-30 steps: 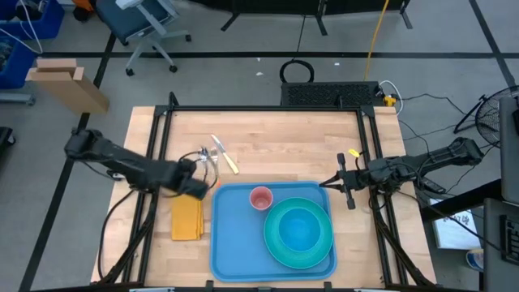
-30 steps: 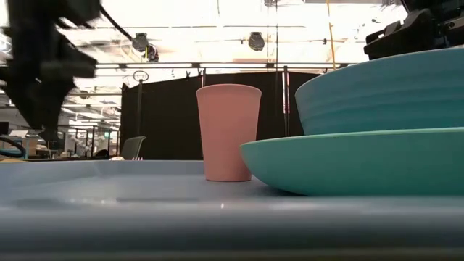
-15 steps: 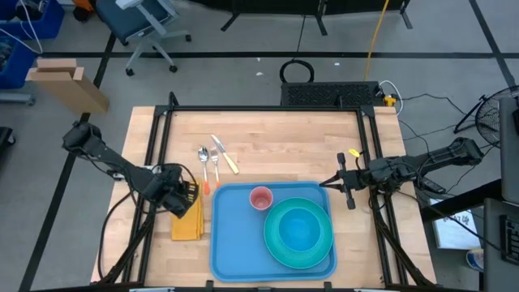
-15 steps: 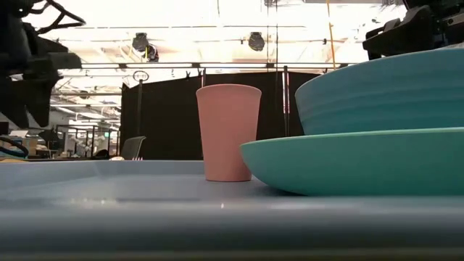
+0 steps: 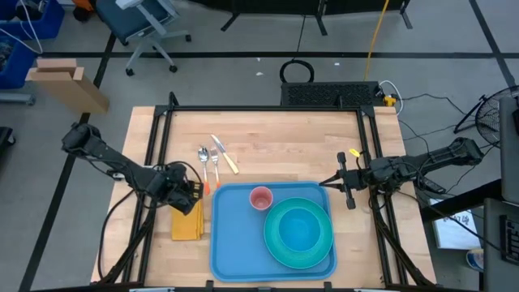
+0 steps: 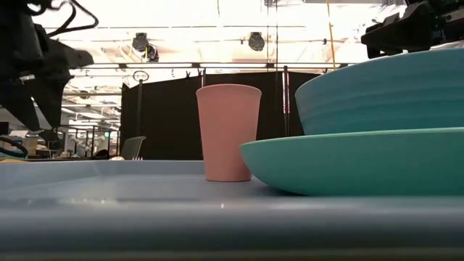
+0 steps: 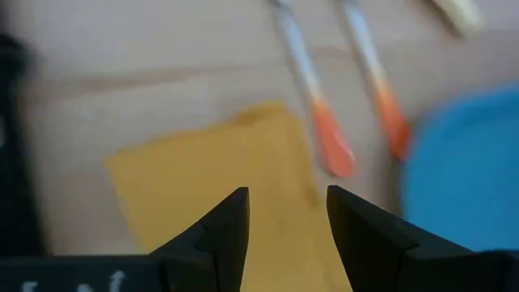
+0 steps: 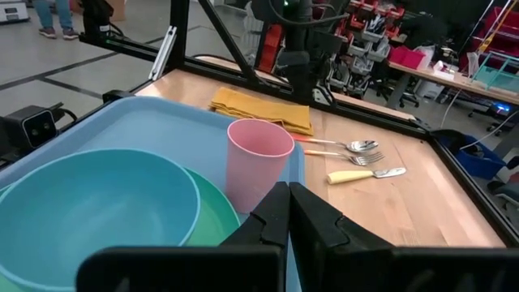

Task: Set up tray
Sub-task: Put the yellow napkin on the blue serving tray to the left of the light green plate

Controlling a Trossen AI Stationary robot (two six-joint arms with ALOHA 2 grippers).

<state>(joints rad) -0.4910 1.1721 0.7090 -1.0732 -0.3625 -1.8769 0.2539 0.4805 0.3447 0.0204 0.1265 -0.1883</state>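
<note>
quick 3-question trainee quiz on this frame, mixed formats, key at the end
1. True or false: the pink cup stands on the blue tray.
2. Multiple choice: the left gripper hovers over which item? A) the yellow napkin B) the teal bowl C) the knife
3. Fill in: the right gripper waits at the tray's right side, with its jaws ____.

Key: 1 true; 2 A; 3 shut.
</note>
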